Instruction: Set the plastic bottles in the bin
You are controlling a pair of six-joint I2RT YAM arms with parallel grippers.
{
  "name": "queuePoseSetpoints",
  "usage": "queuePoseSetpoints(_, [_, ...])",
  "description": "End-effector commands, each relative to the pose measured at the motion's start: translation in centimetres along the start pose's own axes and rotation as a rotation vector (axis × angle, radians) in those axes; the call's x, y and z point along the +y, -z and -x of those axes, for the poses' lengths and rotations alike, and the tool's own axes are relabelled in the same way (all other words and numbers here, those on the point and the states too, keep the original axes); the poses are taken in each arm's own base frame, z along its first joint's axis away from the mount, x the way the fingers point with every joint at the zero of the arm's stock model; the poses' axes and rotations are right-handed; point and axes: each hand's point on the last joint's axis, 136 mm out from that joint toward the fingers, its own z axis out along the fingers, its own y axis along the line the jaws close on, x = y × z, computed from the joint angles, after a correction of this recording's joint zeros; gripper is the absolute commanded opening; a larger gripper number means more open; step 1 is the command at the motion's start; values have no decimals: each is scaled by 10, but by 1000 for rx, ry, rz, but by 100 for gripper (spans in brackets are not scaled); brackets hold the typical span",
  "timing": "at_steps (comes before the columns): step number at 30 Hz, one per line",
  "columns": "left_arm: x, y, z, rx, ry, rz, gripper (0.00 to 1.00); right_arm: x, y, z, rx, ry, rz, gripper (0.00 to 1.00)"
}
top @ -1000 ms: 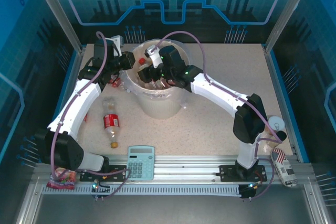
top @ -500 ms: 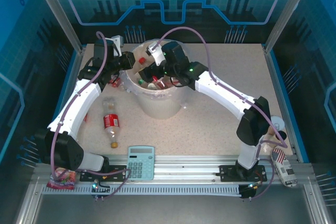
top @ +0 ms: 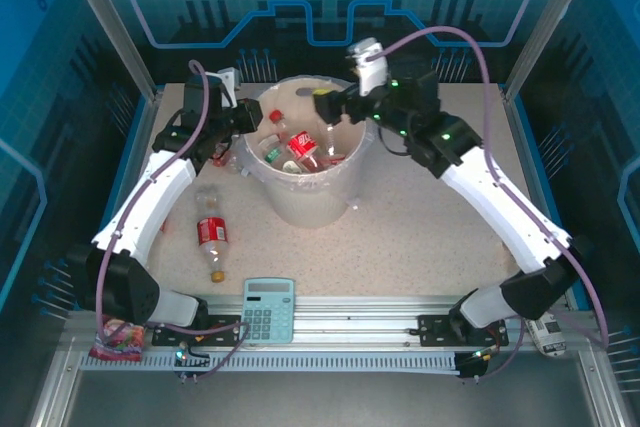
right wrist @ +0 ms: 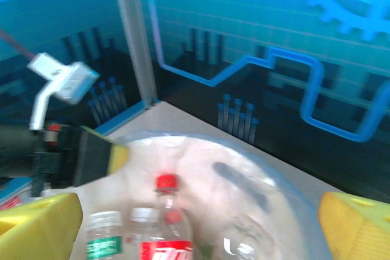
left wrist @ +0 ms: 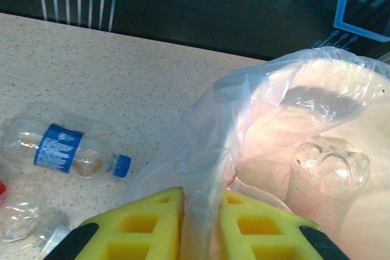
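Cream-white plastic bin [top: 300, 202], top view, with bottles inside. A second ago my right gripper [top: 323, 105] was down in the bin's mouth. It has since lifted out and now hovers over the rim at 1 o'clock, jaws spread wide and empty, wrist level and pointing toward 9 o'clock, elbow swung out at 4 o'clock. A red-labelled bottle [top: 303, 145] lies among the others in the bin, so I judge that delivery complete.

The left gripper [left wrist: 201, 223] sits at the rim's 10 o'clock, its pads clenched on the clear bag liner [left wrist: 244, 108], arm stretched up from the near-left base.

Left to collect at the bin's 8 o'clock: a loose red-labelled bottle [top: 211, 235], a clear bottle [top: 207, 197] and a blue-labelled bottle [left wrist: 61, 149].
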Motion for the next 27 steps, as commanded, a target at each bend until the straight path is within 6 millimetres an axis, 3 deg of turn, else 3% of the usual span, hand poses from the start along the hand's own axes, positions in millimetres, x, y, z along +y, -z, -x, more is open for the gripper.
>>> queuePoseSetpoints(1, [-18,-21,-49,180,-13,-27,20,-44,19,-20,37,-152,-94,99])
queuePoseSetpoints(6, [-45,-31,-62,235,-57,-47,20,-104,61,-60,112,-346,-216,97])
queuePoseSetpoints(10, [-64,-36,-68,250,-66,-70,20,-131,91,-91,157,-462,-252,95])
queuePoseSetpoints(14, [-86,-44,-77,265,-82,-99,20,-138,109,-115,181,-544,-209,93])
queuePoseSetpoints(18, [-110,-52,-86,279,-105,-129,20,-142,121,-126,186,-638,-180,87])
queuePoseSetpoints(22, [-126,-56,-90,284,-126,-147,20,-144,124,-133,211,-686,-151,83])
queuePoseSetpoints(27, [-131,-57,-89,278,-133,-149,23,-146,119,-141,237,-699,-134,78])
